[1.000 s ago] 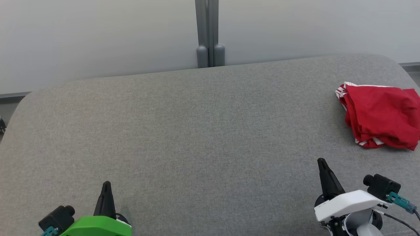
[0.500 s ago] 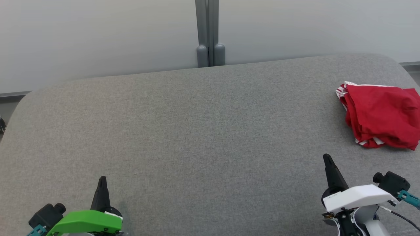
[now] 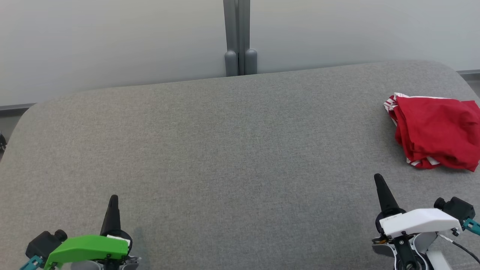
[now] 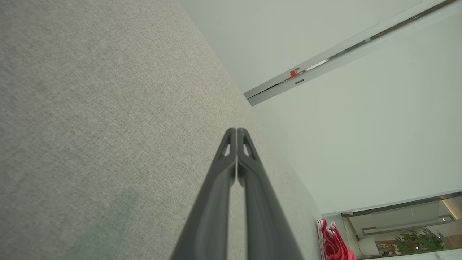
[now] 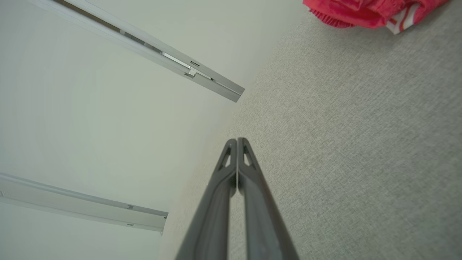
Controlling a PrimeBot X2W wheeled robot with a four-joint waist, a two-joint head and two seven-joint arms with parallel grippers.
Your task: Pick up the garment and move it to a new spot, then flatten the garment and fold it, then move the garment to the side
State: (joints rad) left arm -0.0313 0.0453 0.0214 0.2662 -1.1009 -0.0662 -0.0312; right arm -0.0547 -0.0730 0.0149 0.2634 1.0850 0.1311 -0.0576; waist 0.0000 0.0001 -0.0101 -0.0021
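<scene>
L pincer [image 3: 113, 198], head view: low left, fingers pressed into one point, nothing in it. R pincer [image 3: 378, 177], low right: same, tips together, empty. Both are over the grey table [image 3: 240, 150]. Behind it is a pale wall [image 3: 112, 45] w/ a grey post [image 3: 237, 37] at centre. The garment [image 3: 437, 131] lies loosely folded, red w/ white-striped trim, at the table's far right edge, cut off by the frame. It's up and right of R pincer, apart from it, w/ bare grey fabric between. L pincer is well apart from it, most of the table between them.

Left wrist view: L pincer [image 4: 236, 130] fingers meet at the tip, holding nothing, pointing along the table [image 4: 90, 108]. The garment [image 4: 334, 242] is a small red packet far down the table, right of the fingers. A rail [image 4: 325, 65] crosses the wall; a plant [image 4: 415, 243] shows at the bottom right corner.

Right wrist view: R pincer [image 5: 236, 140] tips touch, empty. The garment [image 5: 364, 12] is at the top right on the table [image 5: 361, 126], ahead and right of the tips, not touching. On the wall to the left are a rail [image 5: 162, 54] and a lower rail [image 5: 83, 213].
</scene>
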